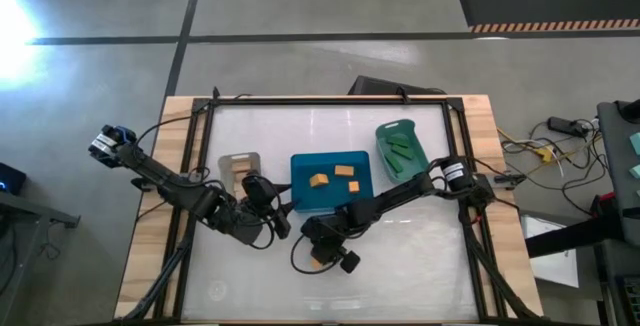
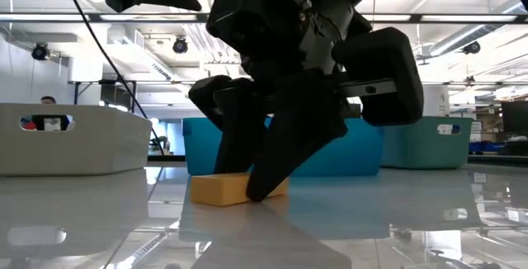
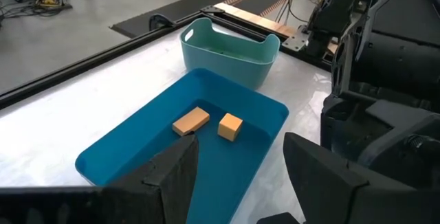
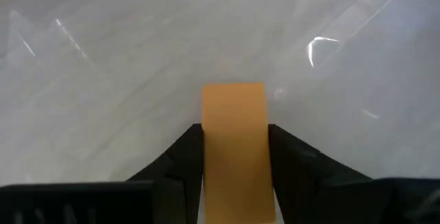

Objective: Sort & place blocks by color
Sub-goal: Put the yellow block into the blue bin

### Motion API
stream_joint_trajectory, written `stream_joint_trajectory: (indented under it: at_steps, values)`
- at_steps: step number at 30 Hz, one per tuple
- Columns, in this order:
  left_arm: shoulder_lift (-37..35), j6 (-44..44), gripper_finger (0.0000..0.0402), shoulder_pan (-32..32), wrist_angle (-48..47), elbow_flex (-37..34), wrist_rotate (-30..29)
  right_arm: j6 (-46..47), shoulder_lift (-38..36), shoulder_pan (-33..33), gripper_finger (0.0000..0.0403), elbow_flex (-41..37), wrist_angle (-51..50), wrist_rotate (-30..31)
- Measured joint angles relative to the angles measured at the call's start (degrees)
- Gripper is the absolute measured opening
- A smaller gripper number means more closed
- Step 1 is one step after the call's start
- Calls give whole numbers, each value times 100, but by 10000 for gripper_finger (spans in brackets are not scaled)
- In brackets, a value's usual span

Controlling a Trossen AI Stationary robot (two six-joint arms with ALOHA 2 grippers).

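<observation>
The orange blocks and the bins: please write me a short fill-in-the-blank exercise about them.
1. The right gripper has its fingers on both sides of an ____ block.
2. That block rests on the ____, not in a bin.
3. The blue bin holds ____ orange blocks.

Missing words: orange; table; three

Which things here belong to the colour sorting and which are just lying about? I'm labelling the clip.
In the job: orange block between the right gripper fingers; orange blocks in the blue bin; green blocks in the teal bin; grey bin; left gripper.
Lying about: floor cables.
</observation>
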Motion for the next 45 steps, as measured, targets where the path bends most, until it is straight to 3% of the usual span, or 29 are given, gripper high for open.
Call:
stream_joint_trajectory:
  at_steps: [10, 18, 22, 30, 37, 45]
  values:
    - [-26, 138, 198, 0, 71, -2, 0, 460, -784, 13, 119, -26, -994, 104]
    - [-37, 296, 198, 2, 62, 5, -225, 813, -1953, -117, 119, -85, -1930, 1445]
    - [-44, 300, 198, 2, 69, 11, -347, 931, -2477, -407, 119, -344, -1925, 1733]
    - [-48, 302, 198, 2, 69, 22, -479, 996, -3188, -1432, 119, -1378, -875, 1832]
    - [-47, 300, 198, 2, 86, 3, -558, 998, -3147, -2221, 119, -2291, 415, 1775]
    - [-31, 331, 198, 2, 86, -2, -762, 1475, -2827, -2509, 119, -2951, 1684, 1757]
